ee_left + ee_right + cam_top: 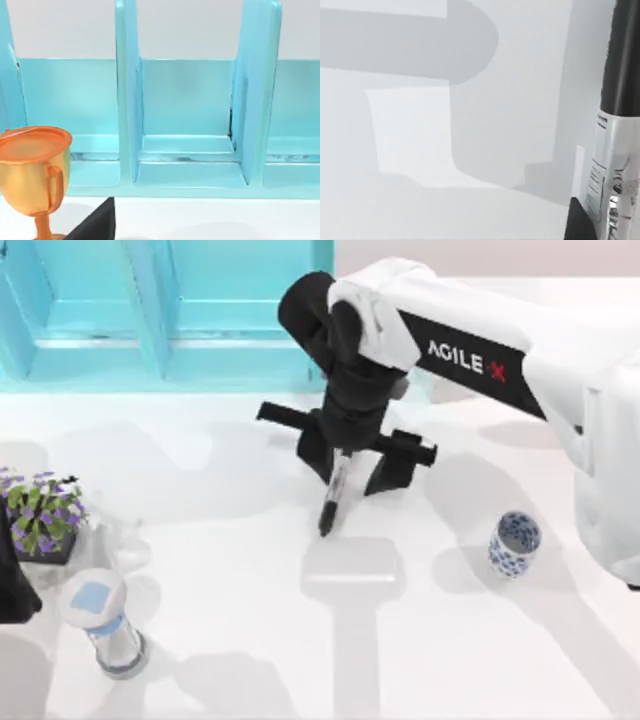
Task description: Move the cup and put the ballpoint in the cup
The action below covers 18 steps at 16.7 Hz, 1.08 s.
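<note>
Above the table's (250, 640) middle, we are gripping the ballpoint (334, 492) in our right gripper (345, 475), fingers clamping its upper barrel, tip hanging downward, while the cup (515, 544) is standing upright well apart toward the right side.

Blue-patterned white cup (515, 543) stands upright at the bench's right; black ballpoint (333, 492) with grey printed barrel hangs mid-bench, tip down.
</note>
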Tool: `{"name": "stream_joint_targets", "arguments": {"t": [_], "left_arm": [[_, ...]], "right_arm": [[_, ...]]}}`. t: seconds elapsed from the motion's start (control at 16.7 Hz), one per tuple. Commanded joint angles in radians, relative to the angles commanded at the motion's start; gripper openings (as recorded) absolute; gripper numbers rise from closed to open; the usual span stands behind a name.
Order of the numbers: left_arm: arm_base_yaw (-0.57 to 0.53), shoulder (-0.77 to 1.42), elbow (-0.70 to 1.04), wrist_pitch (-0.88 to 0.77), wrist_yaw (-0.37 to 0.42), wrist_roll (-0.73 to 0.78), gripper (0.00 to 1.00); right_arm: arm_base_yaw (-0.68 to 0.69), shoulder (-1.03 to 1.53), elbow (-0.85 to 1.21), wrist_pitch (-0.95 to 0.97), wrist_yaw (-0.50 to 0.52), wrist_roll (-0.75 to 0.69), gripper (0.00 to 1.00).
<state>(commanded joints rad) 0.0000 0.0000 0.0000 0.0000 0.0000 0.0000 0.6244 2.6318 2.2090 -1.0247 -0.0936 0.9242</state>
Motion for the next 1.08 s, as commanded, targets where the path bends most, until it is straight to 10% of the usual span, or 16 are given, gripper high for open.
{"name": "stream_joint_targets", "arguments": {"t": [1.08], "left_arm": [[0.0,0.0,0.0,0.0,0.0,0.0,1.0]], "right_arm": [[0.116,-0.463,-0.318,-0.137,0.054,0.087,0.0]]}}
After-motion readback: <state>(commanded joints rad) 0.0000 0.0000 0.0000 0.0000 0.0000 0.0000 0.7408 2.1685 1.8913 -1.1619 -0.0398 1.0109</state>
